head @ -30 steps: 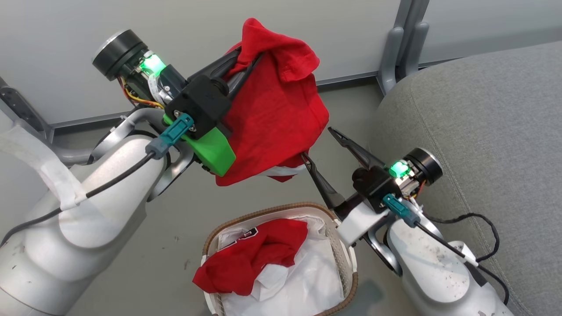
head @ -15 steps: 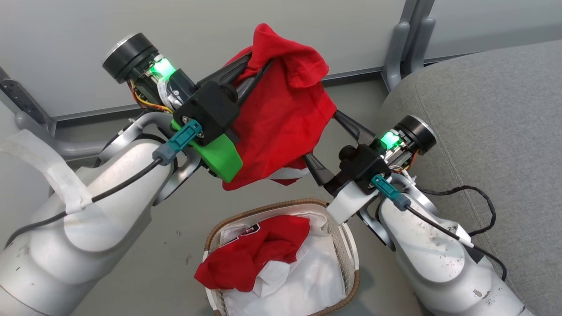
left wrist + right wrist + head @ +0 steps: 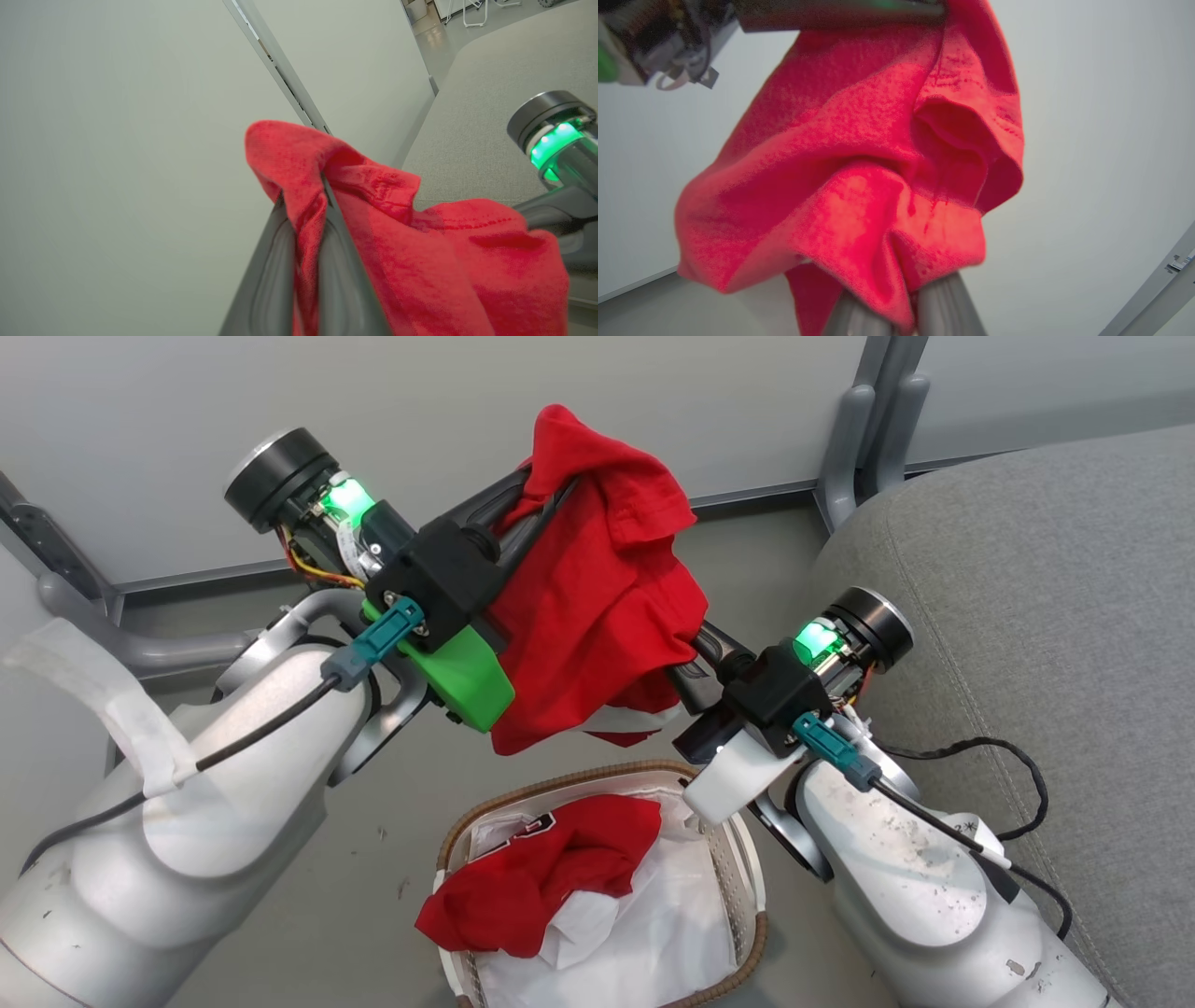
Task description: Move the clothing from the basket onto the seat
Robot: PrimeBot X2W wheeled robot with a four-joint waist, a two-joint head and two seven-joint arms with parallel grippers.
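Grey floor (image 3: 355, 896), smooth, with a few small dark specks (image 3: 378, 833) left of centre. Basket (image 3: 742, 887) stands on it, near and central. Seat (image 3: 1027, 569) takes up the right side. A grey post (image 3: 840, 476) meets the floor at the far edge, just left of the seat.

A crumpled white plastic sheet (image 3: 653, 933) lies low in the head view, grey floor (image 3: 373, 840) beside it. Behind stands a pale wall (image 3: 467, 411) — a grey strip (image 3: 187, 581) runs along its base, and a grey metal post (image 3: 864, 439) rises against it.
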